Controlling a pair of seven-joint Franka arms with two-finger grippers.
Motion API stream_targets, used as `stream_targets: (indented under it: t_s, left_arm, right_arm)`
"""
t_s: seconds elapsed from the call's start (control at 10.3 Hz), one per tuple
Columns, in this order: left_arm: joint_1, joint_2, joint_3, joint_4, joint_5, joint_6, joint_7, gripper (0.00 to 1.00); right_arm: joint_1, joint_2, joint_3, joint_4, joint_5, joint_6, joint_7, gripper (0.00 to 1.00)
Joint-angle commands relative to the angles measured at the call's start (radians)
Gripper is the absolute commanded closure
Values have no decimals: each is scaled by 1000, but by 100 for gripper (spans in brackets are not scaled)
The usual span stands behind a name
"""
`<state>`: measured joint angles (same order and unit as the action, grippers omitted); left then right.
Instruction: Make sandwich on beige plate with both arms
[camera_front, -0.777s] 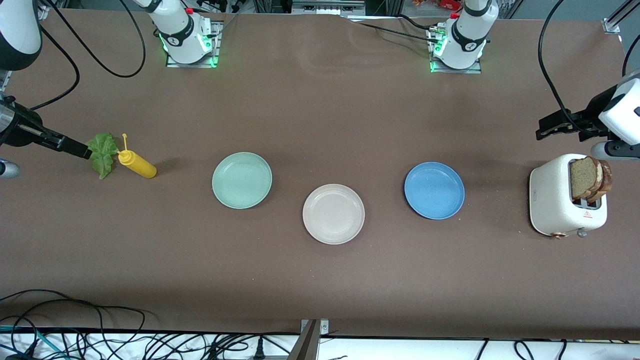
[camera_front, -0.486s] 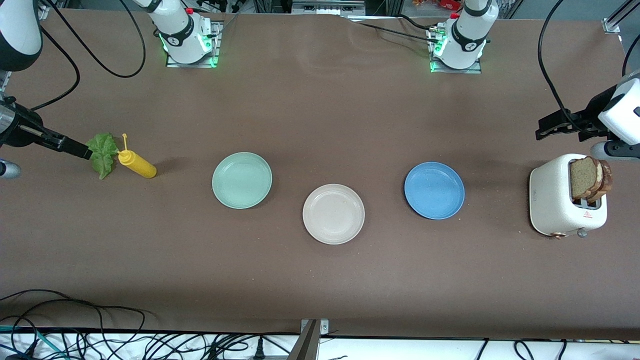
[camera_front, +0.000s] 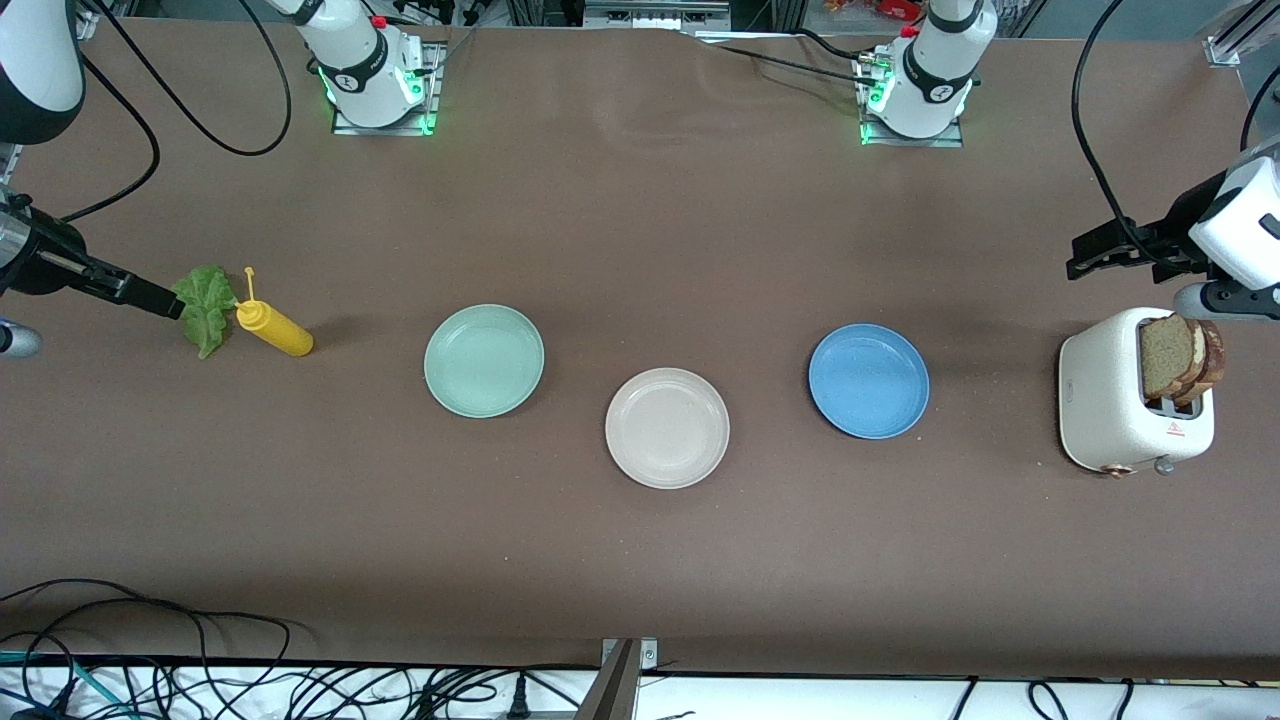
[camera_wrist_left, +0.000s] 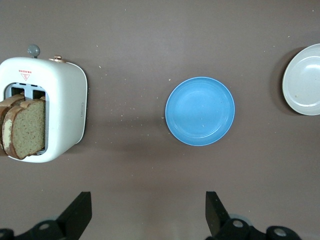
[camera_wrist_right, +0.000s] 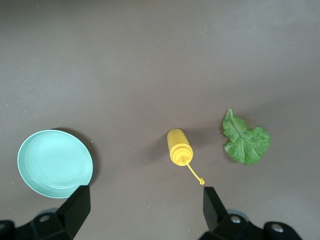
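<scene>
Centrally on the brown desk (camera_front: 640, 230), with twelve o'clock set toward the arm bases, lies the beige plate (camera_front: 667, 428), nearest the front camera of three plates. A mint plate (camera_front: 484, 360) sits at its ten o'clock and a blue plate (camera_front: 868, 381) at its two o'clock, each well apart from it. At three o'clock of the blue plate, toward the left arm's end, a white toaster (camera_front: 1105, 400) holds two brown bread slices (camera_front: 1175, 360) upright in its slots, leaning together. At nine o'clock of the mint plate, toward the right arm's end, a yellow bottle (camera_front: 275, 330) stands upright, its nozzle pointing up. A green lettuce (camera_front: 205, 310) leaf lies flat just beside that bottle. The left gripper (camera_front: 1080, 262) hangs over bare desk at twelve o'clock of the toaster, jaws spread wide and grasping nothing. The right gripper (camera_front: 170, 305) hangs over the desk at the nine o'clock edge of the lettuce, jaws likewise released. From the right wrist, lettuce and bottle show apart.
</scene>
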<state>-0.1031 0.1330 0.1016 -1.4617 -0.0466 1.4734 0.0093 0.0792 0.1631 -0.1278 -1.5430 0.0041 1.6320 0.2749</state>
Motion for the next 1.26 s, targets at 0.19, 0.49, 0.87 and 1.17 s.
stream_targets:
  t_s: [0.19,0.49,0.87,1.17]
  left_arm:
    - [-4,-19,-10,-22,19,15,8,0]
    - [-4,-19,-10,-22,19,16,6,0]
    - [-4,-18,-10,-22,19,16,6,0]
    - [-4,-18,-10,-22,19,16,6,0]
  right_arm:
    - [-9,4,-1,11,5,0,7,0]
    - [-6,4,-1,7,4,-9,15,0]
    - [-9,4,-3,6,-9,-11,7,0]
    - [-9,3,-6,7,-13,-11,10,0]
